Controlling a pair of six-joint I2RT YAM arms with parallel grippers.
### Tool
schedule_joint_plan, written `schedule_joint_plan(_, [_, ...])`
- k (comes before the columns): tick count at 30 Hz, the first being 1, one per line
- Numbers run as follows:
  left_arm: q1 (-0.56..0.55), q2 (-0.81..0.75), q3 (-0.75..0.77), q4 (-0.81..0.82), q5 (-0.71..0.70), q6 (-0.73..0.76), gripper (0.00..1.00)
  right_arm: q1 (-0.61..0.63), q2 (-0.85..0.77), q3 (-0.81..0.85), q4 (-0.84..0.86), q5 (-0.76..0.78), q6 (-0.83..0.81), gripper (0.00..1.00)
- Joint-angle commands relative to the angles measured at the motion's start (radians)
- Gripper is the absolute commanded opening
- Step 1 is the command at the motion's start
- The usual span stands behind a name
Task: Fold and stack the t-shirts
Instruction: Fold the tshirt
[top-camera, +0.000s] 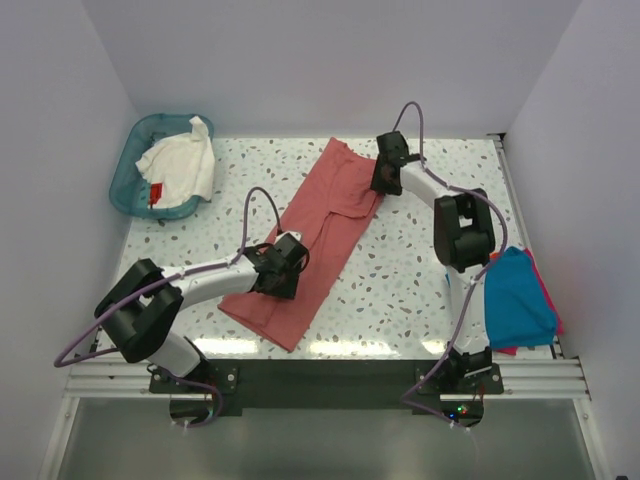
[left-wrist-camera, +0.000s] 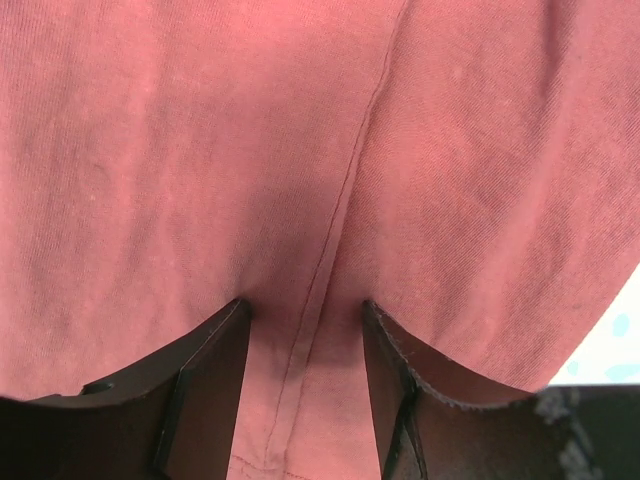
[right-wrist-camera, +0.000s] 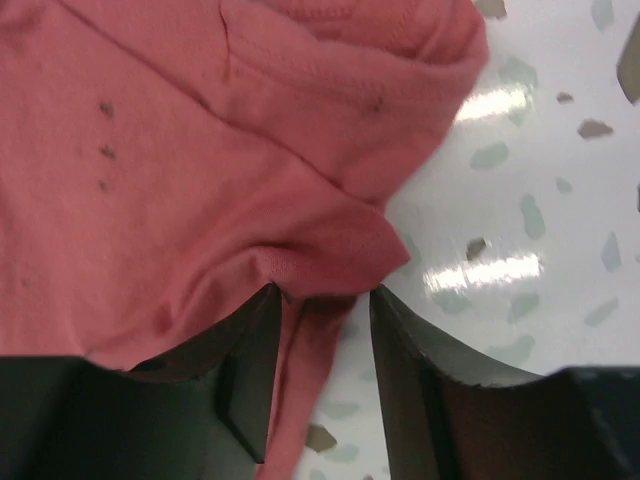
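Top external shows the salmon-red t-shirt (top-camera: 322, 235) folded long and plain; left gripper (top-camera: 288, 272) and right gripper (top-camera: 378, 187) are each partly open over its cloth.

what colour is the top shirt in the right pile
The top shirt is teal-blue; top external view.

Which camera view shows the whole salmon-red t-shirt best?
The top external view: the salmon-red t-shirt lies there entire, a long diagonal strip on the table. Both wrist views show only close patches of its cloth.
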Motion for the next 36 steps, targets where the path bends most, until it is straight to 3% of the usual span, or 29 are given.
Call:
schedule_joint_plan(1, [-0.015,-0.002,-0.029,0.037,0.038,-0.02,0.52,-0.006,0.088,0.157,-0.006,0.047,0.011,0.43])
schedule_joint_plan(5, [-0.049,0.035,-0.017,0.069,0.089,-0.044,0.49,-0.012,0.213,0.332,-0.073,0.078,-0.027,0.33])
schedule_joint_plan(11, [-0.08,0.119,0.015,0.166,0.217,-0.156,0.49,-0.035,0.33,0.511,-0.098,0.11,-0.116,0.31])
schedule_joint_plan(14, [-0.084,0.174,0.074,0.204,0.251,-0.207,0.5,-0.058,0.359,0.566,-0.058,0.081,-0.146,0.38])
schedule_joint_plan(18, [-0.084,0.207,0.152,0.259,0.294,-0.264,0.56,-0.095,0.375,0.653,-0.068,-0.042,-0.12,0.66])
schedule_joint_plan(23, [-0.08,0.173,0.242,0.223,0.276,-0.225,0.61,-0.11,0.294,0.715,-0.11,-0.07,-0.124,0.87])
schedule_joint_plan(28, [-0.04,0.014,0.201,0.152,0.234,-0.175,0.65,-0.11,0.079,0.551,-0.177,-0.08,-0.071,0.91])
schedule_joint_plan(33, [0.015,-0.147,0.066,0.065,0.161,-0.211,0.64,-0.082,-0.306,-0.093,-0.015,-0.252,0.106,0.81])
schedule_joint_plan(36, [0.024,-0.244,-0.018,0.025,0.156,-0.213,0.63,0.0,-0.548,-0.394,0.014,-0.225,0.141,0.79])
